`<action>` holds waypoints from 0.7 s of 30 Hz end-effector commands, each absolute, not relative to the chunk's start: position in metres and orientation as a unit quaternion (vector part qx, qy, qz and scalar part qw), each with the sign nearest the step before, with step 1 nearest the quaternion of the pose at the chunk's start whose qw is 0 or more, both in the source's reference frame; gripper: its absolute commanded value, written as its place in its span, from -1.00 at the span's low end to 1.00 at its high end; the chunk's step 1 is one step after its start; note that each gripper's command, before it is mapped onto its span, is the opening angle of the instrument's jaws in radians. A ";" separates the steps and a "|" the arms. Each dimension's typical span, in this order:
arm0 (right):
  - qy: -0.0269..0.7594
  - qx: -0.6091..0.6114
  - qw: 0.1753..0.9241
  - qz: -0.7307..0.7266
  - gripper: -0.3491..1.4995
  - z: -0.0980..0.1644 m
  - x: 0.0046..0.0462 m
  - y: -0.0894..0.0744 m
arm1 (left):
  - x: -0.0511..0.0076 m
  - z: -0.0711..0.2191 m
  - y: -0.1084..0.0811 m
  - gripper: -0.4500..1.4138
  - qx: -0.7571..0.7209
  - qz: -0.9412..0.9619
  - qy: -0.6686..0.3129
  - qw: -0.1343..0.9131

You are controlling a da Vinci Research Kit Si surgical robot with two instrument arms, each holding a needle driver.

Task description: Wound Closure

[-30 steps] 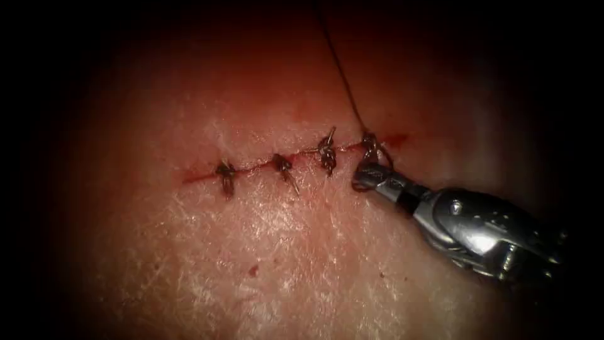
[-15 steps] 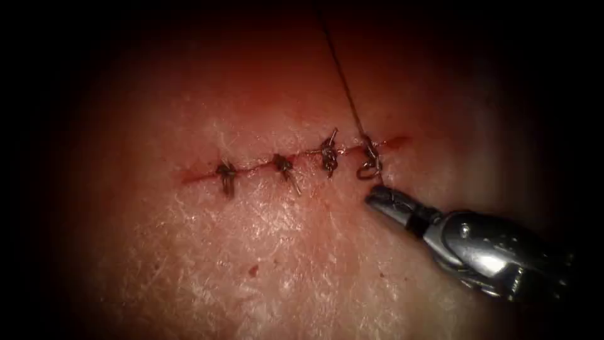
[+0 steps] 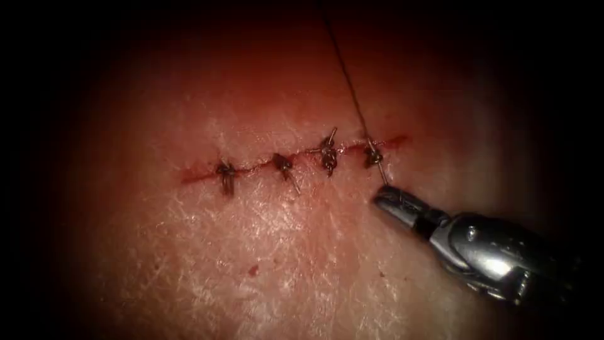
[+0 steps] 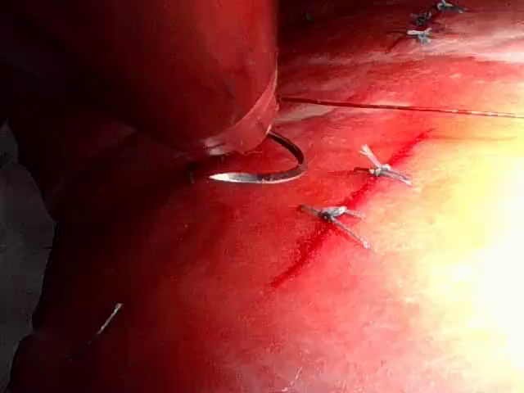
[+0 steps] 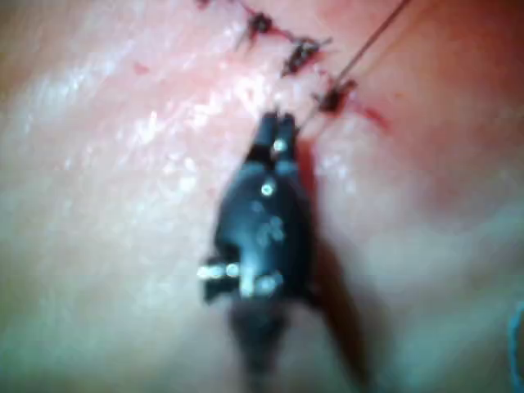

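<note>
On the tissue (image 3: 283,252) runs the cut (image 3: 258,167), crossed by several tied stitches. The rightmost knot (image 3: 372,156) lies snug on the cut. A short strand leads from that knot down to my right tool (image 3: 384,195), whose jaws are shut on the thread just below the cut. In the right wrist view the right tool (image 5: 275,124) sits close to that knot (image 5: 332,98). The long thread (image 3: 346,79) rises taut from the knot. The curved needle (image 4: 270,173) lies free of the tissue under the left tool's dark body (image 4: 188,74), beside a taut thread (image 4: 393,107).
Three earlier knots (image 3: 225,173) (image 3: 283,165) (image 3: 327,153) with short cut ends sit along the cut to the left. Red fluid stains the cut's right end (image 3: 396,140). A small red spot (image 3: 253,271) marks the tissue below.
My right tool has drawn back down and to the right from the cut with the thread end. The open loop at the rightmost stitch has tightened into a small knot.
</note>
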State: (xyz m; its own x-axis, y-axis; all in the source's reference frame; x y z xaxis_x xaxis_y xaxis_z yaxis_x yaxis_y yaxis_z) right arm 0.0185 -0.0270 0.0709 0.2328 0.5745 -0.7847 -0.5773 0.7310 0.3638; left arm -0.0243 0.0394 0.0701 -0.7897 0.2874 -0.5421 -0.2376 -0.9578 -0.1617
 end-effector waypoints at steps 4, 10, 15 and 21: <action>0.501 -0.003 0.787 0.360 -1.00 0.072 0.0191 -0.027 | -0.0246 0.070 0.041 -1.00 -0.289 0.946 -0.033 0.146; 0.496 -0.005 0.799 0.340 -1.00 0.072 0.0191 -0.028 | -0.0228 0.068 0.042 -1.00 -0.291 0.945 0.006 0.151; 0.486 0.009 0.814 0.319 -1.00 0.073 0.0192 -0.029 | -0.0223 0.068 0.043 -1.00 -0.281 0.948 0.018 0.150; 0.483 0.012 0.820 0.307 -1.00 0.073 0.0187 -0.030 | -0.0227 0.068 0.042 -1.00 -0.277 0.949 0.025 0.149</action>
